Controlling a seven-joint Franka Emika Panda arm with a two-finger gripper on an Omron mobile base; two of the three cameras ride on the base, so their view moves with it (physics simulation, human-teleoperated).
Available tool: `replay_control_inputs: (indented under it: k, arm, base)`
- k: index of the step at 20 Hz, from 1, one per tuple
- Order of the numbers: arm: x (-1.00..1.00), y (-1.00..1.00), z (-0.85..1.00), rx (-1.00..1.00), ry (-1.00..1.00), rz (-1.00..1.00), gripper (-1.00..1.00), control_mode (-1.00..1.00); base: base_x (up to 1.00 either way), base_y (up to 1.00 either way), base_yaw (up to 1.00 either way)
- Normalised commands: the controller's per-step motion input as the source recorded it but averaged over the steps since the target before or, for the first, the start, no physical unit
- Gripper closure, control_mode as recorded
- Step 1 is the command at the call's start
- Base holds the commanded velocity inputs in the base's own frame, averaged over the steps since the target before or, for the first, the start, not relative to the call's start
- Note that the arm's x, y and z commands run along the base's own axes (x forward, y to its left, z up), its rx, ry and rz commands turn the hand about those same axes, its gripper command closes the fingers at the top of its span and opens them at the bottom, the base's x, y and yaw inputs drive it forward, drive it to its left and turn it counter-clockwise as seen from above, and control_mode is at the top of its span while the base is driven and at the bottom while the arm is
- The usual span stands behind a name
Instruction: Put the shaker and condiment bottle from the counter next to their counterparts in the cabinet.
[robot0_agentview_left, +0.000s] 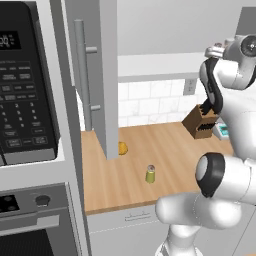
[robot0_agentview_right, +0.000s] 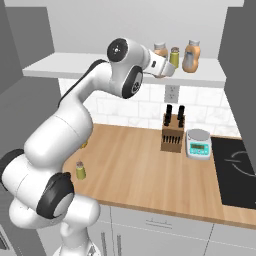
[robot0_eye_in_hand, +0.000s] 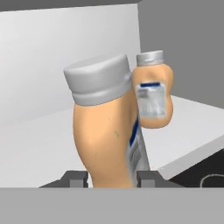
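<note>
Fingers (robot0_eye_in_hand: 75, 178) are pressing against both sides of the condiment bottle (robot0_eye_in_hand: 107, 135), clamping it low on its orange body while its grey cap leans toward the camera. Taking the cabinet's white shelf (robot0_agentview_right: 125, 67) as the landmark, the gripper (robot0_agentview_right: 162, 70) is reaching over it in the right base view, holding the bottle just above its surface. Farther along that shelf, the fatter orange bottle (robot0_agentview_right: 190, 56) is standing upright, with the matching shaker (robot0_agentview_right: 174, 56) standing between it and the held bottle. Below the shelf, on the wooden counter (robot0_agentview_right: 150, 170), the shaker (robot0_agentview_left: 150, 173) is standing upright and alone, near the front edge. Beneath the shelf's far part, a knife block (robot0_agentview_right: 172, 132) is sitting beside a kitchen scale (robot0_agentview_right: 198, 144).
</note>
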Motion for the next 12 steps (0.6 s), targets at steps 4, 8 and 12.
replay_control_inputs:
  k: [4,8,12]
  arm:
    - [0.42,-0.07,-0.11,0.00,0.00,0.00,1.00,-1.00]
    - [0.40,-0.18,-0.05,0.00,0.00,0.00,1.00,-1.00]
    - [0.36,-0.27,-0.03,0.00,0.00,0.00,1.00,-1.00]
  base:
    - [0.00,0.00,0.00]
    - [0.00,0.00,0.00]
    - [0.00,0.00,0.00]
